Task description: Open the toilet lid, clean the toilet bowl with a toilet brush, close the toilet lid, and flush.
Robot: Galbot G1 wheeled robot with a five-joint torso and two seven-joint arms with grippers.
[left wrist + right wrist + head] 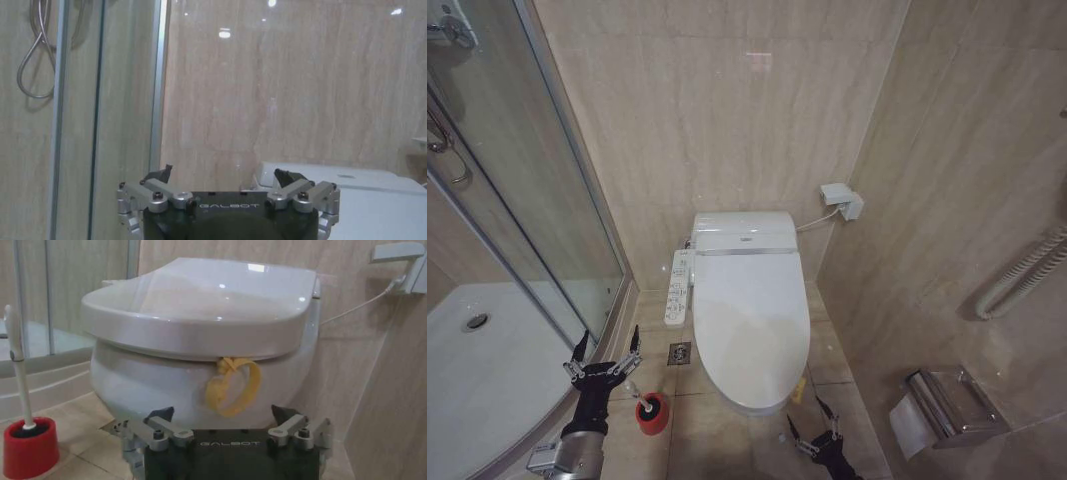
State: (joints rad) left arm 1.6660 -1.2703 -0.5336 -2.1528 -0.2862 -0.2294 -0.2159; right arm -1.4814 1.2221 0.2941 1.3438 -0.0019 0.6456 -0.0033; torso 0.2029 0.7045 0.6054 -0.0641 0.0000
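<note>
toilet lid (752, 315) down; right gripper (813, 427) spread, lid at its 11 o'clock. left gripper (605, 351) spread, toilet brush (639, 392) at its 5 o'clock.

A glass shower enclosure (517, 200) is seen left, a toilet-paper holder (947, 408) mounted on the right wall.

"GALBOT" is printed on the left hand (225, 176) and right hand (225, 416).
</note>
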